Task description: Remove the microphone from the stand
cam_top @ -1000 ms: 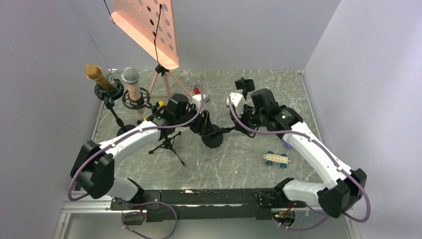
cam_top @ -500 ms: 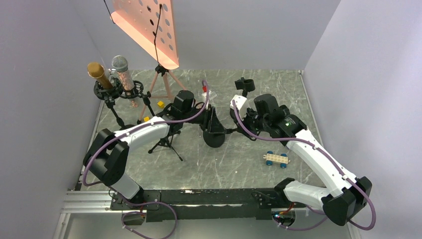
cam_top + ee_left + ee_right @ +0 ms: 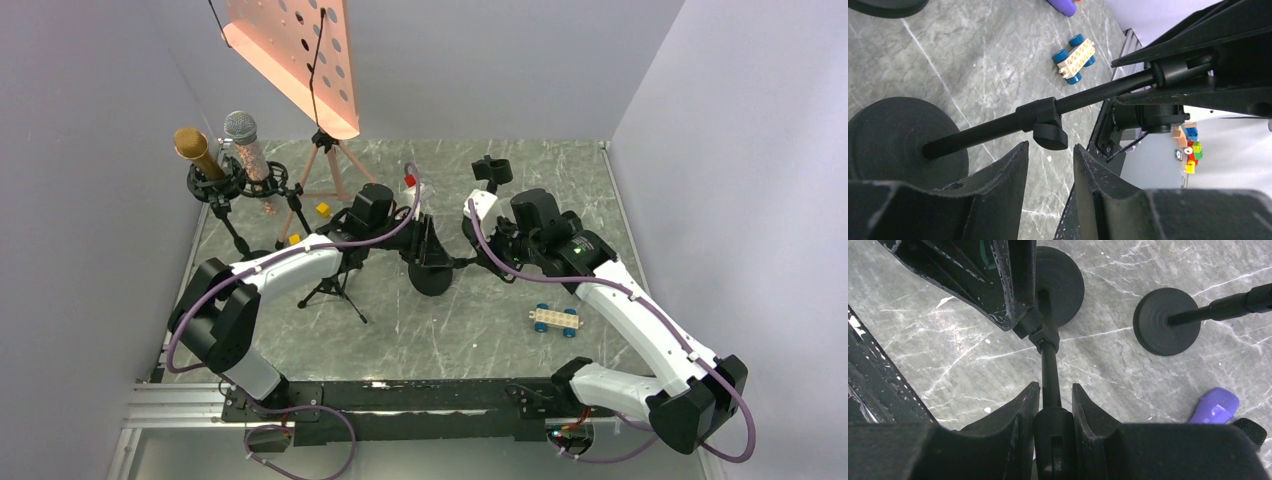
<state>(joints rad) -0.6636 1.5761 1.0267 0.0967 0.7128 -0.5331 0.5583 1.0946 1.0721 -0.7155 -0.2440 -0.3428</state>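
A black stand with a round base (image 3: 430,278) leans in mid-table. Its thin pole (image 3: 1049,371) rises from the base (image 3: 1060,282) into my right gripper (image 3: 1055,388). That gripper is shut on a thick black slotted cylinder (image 3: 1054,440) at the pole's upper end; I cannot tell whether it is a microphone body or a holder. My left gripper (image 3: 1049,150) is open, its tips just short of the pole's clamp knob (image 3: 1049,136). In the top view the left gripper (image 3: 428,243) and the right gripper (image 3: 488,252) face each other across the stand.
A gold microphone (image 3: 190,149) and a silver microphone (image 3: 241,130) sit in stands at the back left. A pink music stand (image 3: 300,50) is behind them. A purple microphone (image 3: 1215,407) lies beside a second round base (image 3: 1168,320). A toy car (image 3: 555,318) sits front right.
Over the last second my left arm swung away from the silver microphone's stand, which shifted back-left beside the gold one. My left gripper moved across to the leaning stand's pole. In the last half second my left gripper moved only slightly.
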